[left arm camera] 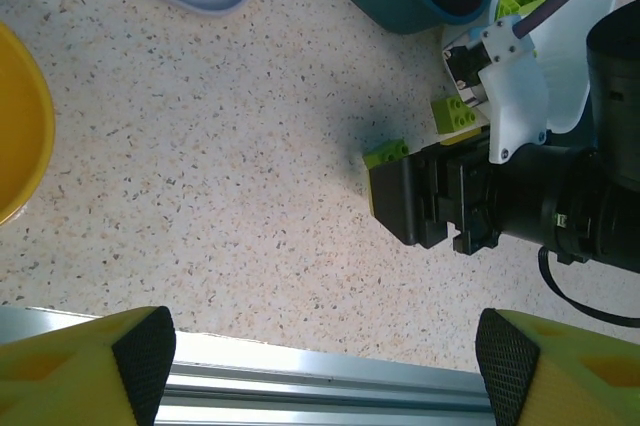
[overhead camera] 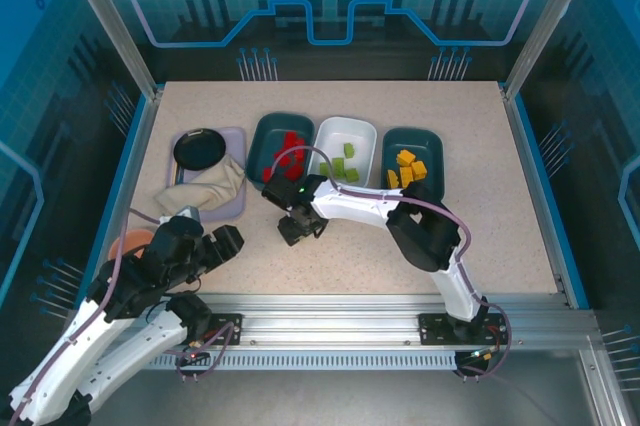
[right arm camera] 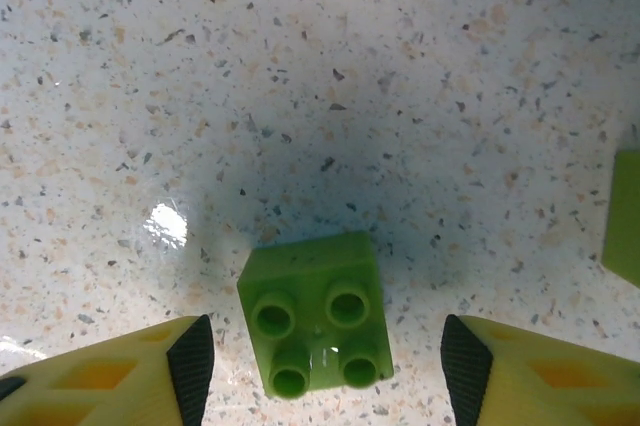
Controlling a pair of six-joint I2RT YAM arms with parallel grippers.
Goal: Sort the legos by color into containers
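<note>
A lime green lego (right arm camera: 315, 321) lies studs up on the table between the fingers of my right gripper (right arm camera: 320, 366), which is open with a gap on each side of it. From the left wrist view the same lego (left arm camera: 386, 153) peeks out under the right gripper (left arm camera: 405, 201). A second green lego (left arm camera: 455, 113) lies close by, near the white tray (overhead camera: 345, 136). Red legos (overhead camera: 288, 151) fill the left teal tray (overhead camera: 262, 141). Green legos (overhead camera: 345, 168) sit in the white one, yellow-orange legos (overhead camera: 408, 168) in the right teal tray (overhead camera: 432, 146). My left gripper (left arm camera: 325, 356) is open and holds nothing.
A lavender tray (overhead camera: 232, 201) at the left holds a black bowl (overhead camera: 198, 149) and a crumpled cloth (overhead camera: 205, 191). An orange-yellow bowl (left arm camera: 15, 136) sits by the left arm. The metal rail (left arm camera: 320, 386) runs along the near edge.
</note>
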